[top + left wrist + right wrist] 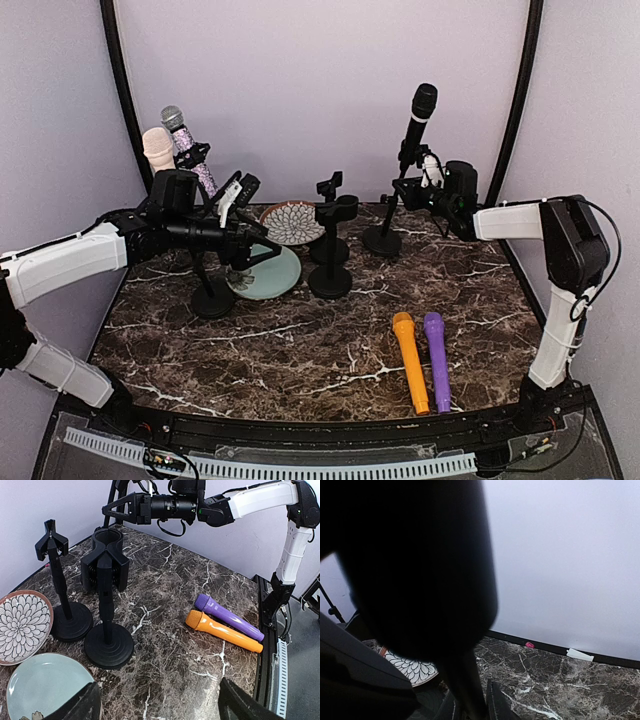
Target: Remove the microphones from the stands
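Observation:
A black microphone (419,118) stands tilted in its stand (382,240) at the back right. My right gripper (408,190) is on the stand's thin pole, just below the clip. In the right wrist view the microphone (410,565) fills the left side, and the gripper (470,702) has its fingers tight against the thin black part. The left wrist view shows that gripper (107,508) with its tips drawn together. My left gripper (257,220) is open and empty over the plates at the left; it also shows in the left wrist view (160,710).
A beige microphone (158,148) and a glittery purple one (186,142) sit on stands at the back left. Two empty stands (330,270) are in the middle. A flower plate (290,222) and a pale blue plate (270,275) lie nearby. Orange (411,362) and purple (437,358) microphones lie at the front right.

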Robot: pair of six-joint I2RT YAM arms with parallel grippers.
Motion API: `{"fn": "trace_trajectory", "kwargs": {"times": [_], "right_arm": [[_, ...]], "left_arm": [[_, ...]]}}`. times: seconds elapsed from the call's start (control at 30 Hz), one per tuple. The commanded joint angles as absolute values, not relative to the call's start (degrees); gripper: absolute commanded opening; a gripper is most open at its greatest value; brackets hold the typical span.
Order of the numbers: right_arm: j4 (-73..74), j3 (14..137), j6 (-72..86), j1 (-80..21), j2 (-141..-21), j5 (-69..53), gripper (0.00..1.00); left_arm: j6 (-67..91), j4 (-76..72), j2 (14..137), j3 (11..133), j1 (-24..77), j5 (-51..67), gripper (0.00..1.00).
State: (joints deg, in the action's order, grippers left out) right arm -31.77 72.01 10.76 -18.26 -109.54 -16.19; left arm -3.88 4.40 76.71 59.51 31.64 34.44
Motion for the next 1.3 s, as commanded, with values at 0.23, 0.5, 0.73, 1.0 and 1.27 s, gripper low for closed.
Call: {"fn": "trace_trajectory", "kwargs": {"times": [0.23,0.5,0.73,1.0,1.27], "right_arm": [[-32.01,67.69,7.60,-18.11,-93.94,-22.81,0.00],[-21.72,64.13,3.34,-21.57,-85.37,-28.58,0.00],[-15.77,60.43,1.74,-27.91,-79.22,-28.72,0.00],[-17.79,57.27,3.05,-36.31,-78.68,-30.95,0.00],[-20.07,59.24,1.14,-43.29,-84.46,-34.88,0.00]], "left_arm": [[-4.07,3.18,74.31,58.26,31.11,34.67,0.83],[-3.78,1.23,73.58,57.37,31.11,36.87,0.83],[-2.74,-1.79,72.71,56.04,31.11,40.44,0.83],[-2.61,-3.88,71.90,55.04,31.11,41.59,0.83],[-2.91,-5.80,71.81,53.73,31.11,44.02,0.83]]}}
